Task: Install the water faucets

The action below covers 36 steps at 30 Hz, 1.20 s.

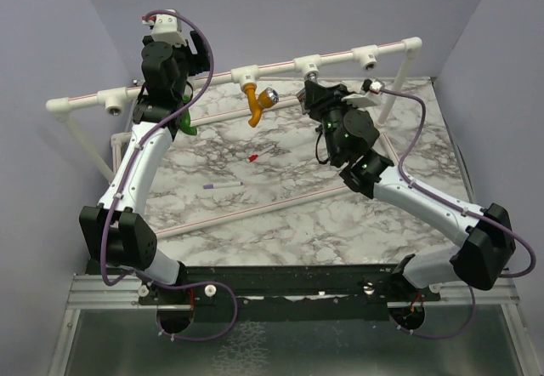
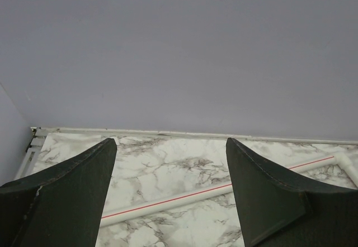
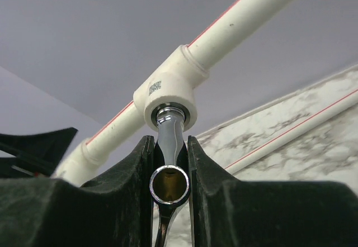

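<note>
While the right gripper pinches the grey metal faucet by its slim chrome neck, its top end sits in the mouth of a white tee joint on the raised pipe, the mustard-orange faucet hangs from the next tee along and the green faucet peeks out beside the left arm. That polished metal looks rigid, hefty for its size and slippery, so a firm squeeze on the waist just under the tee seems the right hold. Meanwhile the left gripper gapes wide, empty.
</note>
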Available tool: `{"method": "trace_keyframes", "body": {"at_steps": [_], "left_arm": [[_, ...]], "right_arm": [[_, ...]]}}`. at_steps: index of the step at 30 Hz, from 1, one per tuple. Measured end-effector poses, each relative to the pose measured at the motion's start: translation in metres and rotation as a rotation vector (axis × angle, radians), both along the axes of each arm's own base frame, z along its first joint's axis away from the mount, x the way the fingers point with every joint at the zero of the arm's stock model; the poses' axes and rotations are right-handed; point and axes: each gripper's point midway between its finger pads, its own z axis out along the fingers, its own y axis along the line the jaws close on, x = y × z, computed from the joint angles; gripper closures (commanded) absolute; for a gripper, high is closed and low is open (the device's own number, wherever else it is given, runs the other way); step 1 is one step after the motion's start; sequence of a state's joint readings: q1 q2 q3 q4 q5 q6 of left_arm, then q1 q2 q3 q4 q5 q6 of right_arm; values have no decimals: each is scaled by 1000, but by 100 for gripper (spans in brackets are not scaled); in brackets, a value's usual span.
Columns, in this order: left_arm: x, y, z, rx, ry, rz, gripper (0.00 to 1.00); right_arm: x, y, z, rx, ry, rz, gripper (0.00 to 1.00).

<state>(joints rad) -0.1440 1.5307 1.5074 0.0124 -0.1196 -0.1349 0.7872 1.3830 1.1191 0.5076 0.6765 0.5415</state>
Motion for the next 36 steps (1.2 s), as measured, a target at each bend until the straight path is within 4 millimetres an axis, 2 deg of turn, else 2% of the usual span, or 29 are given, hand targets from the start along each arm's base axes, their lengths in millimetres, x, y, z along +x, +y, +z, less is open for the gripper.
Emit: {"method": "trace_keyframes", "body": {"at_steps": [4,10,17,31,36], "left_arm": [[0,0,-1,0,3,0,20],[1,1,-2,0,5,2,20],[1,1,-2,0,5,3,20],[1,1,-2,0,5,2,20],[4,3,-3,-2,2,7,20]], "right_arm": [[-3,0,-1,225,73,20,100],[-8,0,-1,464,147,43,100],[-9,1,-1,611,182,56,99],[-9,0,-1,638,191,55,60],[-15,-4,-3,620,203,46,51]]}}
